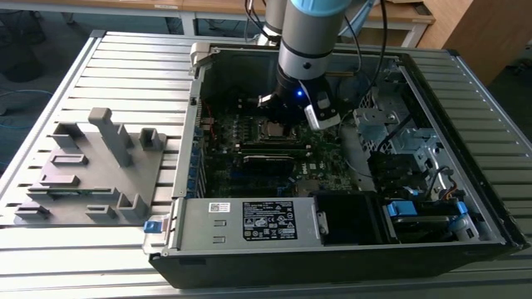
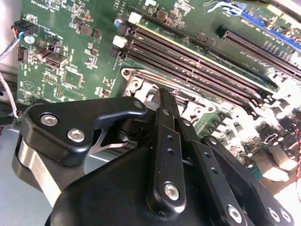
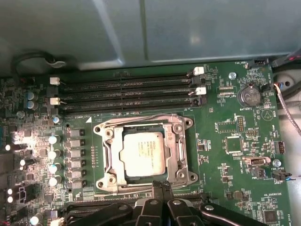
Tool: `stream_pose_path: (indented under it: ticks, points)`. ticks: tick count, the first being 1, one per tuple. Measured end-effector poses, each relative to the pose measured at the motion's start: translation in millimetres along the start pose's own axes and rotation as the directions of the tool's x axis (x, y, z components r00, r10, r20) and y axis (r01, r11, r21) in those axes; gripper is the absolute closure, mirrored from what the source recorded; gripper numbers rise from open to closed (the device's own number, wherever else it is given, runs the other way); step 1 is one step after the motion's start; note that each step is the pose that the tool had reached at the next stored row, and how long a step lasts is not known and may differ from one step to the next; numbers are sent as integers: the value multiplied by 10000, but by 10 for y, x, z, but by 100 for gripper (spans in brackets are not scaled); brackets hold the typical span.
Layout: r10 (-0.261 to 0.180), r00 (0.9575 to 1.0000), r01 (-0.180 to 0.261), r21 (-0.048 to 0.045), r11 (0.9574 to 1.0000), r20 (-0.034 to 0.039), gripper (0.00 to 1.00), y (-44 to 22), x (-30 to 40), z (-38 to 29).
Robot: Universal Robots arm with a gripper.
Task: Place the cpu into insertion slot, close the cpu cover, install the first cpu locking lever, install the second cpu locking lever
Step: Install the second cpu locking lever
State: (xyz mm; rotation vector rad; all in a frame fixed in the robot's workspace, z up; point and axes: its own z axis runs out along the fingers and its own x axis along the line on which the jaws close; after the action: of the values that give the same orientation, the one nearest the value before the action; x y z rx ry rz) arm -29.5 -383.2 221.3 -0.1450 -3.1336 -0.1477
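On the exterior view's left, a grey fixture block (image 1: pixel 91 168) lay on the slatted tabletop (image 1: pixel 75 261), well apart from my work. Further right stood the open computer case (image 1: pixel 249 227), and I had reached down into it, my hand (image 1: pixel 287 117) low over the motherboard (image 1: pixel 266 171), just beside the socket area.

In the first wrist view the cpu (image 3: pixel 142 153) already sat flat in the insertion slot (image 3: pixel 115 162), and the cpu cover (image 3: pixel 178 155) lay down around it, its cut-out framing the metal face. I judged the first two steps done and the locking levers to be the step in hand. A thin wire lever (image 3: pixel 136 121) ran along the cover's edge next to the memory slots (image 3: pixel 127 92); I could not tell whether it was hooked. My hand (image 3: pixel 162 188) was at the opposite edge of the frame, fingers pressed together with nothing visible between them.

Seating a lever would, I think, call for a firm push down and sideways under its catch, without sliding off onto the board.

The exterior view showed my arm's approach and the whole case, but the chip only as a small square. The second wrist view looked past my hand (image 2: pixel 164 101), hiding the cpu.
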Motion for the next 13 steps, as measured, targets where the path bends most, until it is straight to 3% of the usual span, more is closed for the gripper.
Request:
stream_pose_path:
  ticks: [7,13]
  points:
    - [-3,10000,2,434,9991,40,90,100,16,11]
    - [-4,10000,1,535,9986,49,90,167,42,20]
